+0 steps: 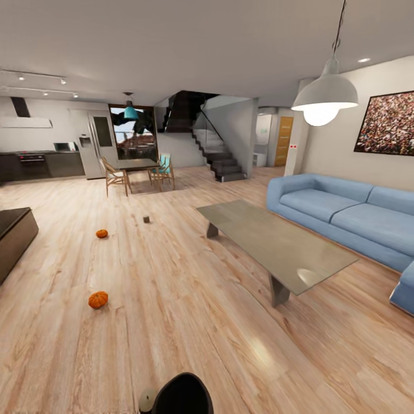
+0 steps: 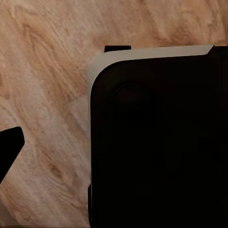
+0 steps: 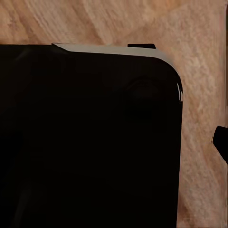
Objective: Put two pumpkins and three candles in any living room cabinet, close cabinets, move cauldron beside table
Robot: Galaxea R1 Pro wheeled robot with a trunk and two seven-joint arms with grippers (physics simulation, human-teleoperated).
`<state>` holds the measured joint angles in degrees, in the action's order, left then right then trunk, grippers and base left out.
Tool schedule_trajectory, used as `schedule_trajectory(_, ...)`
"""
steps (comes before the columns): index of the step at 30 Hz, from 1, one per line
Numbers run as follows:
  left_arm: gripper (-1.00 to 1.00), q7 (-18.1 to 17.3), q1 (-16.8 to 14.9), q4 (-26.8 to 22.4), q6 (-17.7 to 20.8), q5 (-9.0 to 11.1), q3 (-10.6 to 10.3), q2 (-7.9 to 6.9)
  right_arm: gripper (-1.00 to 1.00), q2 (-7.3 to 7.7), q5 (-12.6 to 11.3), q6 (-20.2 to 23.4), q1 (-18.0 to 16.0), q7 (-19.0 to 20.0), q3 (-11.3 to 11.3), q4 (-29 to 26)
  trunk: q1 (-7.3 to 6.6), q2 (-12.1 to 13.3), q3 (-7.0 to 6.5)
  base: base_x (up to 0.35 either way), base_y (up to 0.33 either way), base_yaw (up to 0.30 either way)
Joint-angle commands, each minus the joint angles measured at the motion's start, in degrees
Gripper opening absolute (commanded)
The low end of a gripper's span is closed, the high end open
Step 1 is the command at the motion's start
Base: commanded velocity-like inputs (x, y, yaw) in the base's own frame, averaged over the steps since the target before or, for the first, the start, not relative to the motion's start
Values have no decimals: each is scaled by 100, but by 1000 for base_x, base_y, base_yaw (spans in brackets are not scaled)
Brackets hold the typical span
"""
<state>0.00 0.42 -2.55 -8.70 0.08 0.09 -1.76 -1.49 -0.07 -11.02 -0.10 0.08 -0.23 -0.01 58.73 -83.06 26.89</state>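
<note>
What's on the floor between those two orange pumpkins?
Nothing: in the head view, only bare plank floor lies between the near pumpkin and the far pumpkin. The small dark object sits off to one side.

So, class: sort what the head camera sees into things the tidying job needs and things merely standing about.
Job:
nearer pumpkin
farther pumpkin
dark cabinet
coffee table
candle-like cream cylinder at the bottom edge

Just about:
blue sofa
dining table and chairs
stairs
pendant lamp
small dark floor object, too small to identify
</note>
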Motion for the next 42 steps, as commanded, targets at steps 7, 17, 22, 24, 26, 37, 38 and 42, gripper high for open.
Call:
schedule_trajectory(7,100,0,2,-8,-11,1,0,0,100,-1,1,-74,1,1,-3,10,0,-2,4,0,-163,275)
schedule_trajectory(17,100,0,2,-8,-10,1,0,0,100,-1,6,-76,1,1,-3,10,0,-2,4,0,-13,275)
schedule_trajectory(22,100,0,2,-8,-14,1,0,0,100,-1,5,-83,-1,1,-3,10,0,-2,4,0,-60,275)
schedule_trajectory(24,100,0,2,-8,-13,1,0,0,100,-1,2,-84,-1,1,-3,10,0,-2,4,0,-220,275)
schedule_trajectory(26,100,0,2,-8,-14,1,0,0,100,-1,2,-85,-1,1,-3,10,0,-2,4,0,-237,256)
schedule_trajectory(37,100,0,2,-8,-17,-8,0,0,100,-1,-19,-85,-1,1,-3,10,0,-2,4,78,-99,39)
schedule_trajectory(38,100,0,2,-8,-17,-8,0,0,100,-1,-19,-85,0,1,-3,10,0,-2,4,43,-33,1)
schedule_trajectory(42,100,0,2,-8,-17,-9,0,0,100,-1,-19,-85,-3,1,-3,10,0,-2,4,104,-58,0)
